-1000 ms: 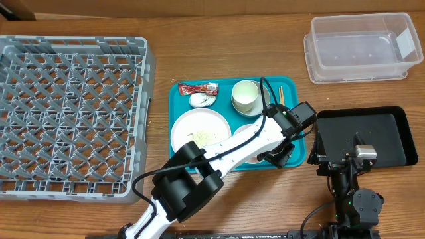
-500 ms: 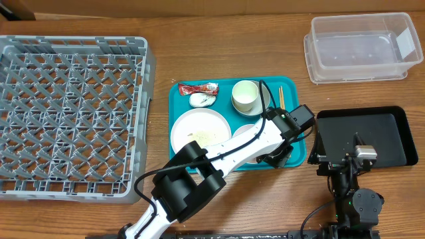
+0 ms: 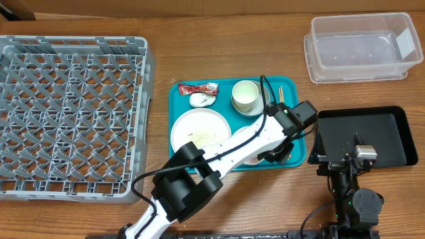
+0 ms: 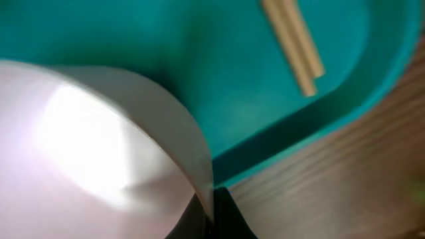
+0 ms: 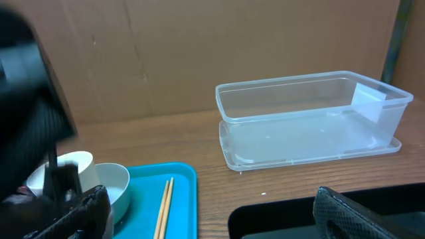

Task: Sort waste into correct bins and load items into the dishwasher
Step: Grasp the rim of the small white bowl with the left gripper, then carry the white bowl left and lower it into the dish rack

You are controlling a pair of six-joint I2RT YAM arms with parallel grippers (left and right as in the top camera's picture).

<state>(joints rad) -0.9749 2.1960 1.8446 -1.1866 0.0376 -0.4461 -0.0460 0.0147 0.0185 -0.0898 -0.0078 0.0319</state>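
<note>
Left arm (image 3: 229, 147) is on show: smooth white links between chunky black joint housings, a black boxy block at the wrist end, and a thin black cable (image 3: 134, 189) looping out beside the lower joints. Right arm (image 3: 352, 196) is black all over, capped by a small silver-grey block (image 3: 364, 153), with a tiny green light glowing on its body. Its fingers (image 5: 83, 209) are black, tapering and rough-textured.
</note>
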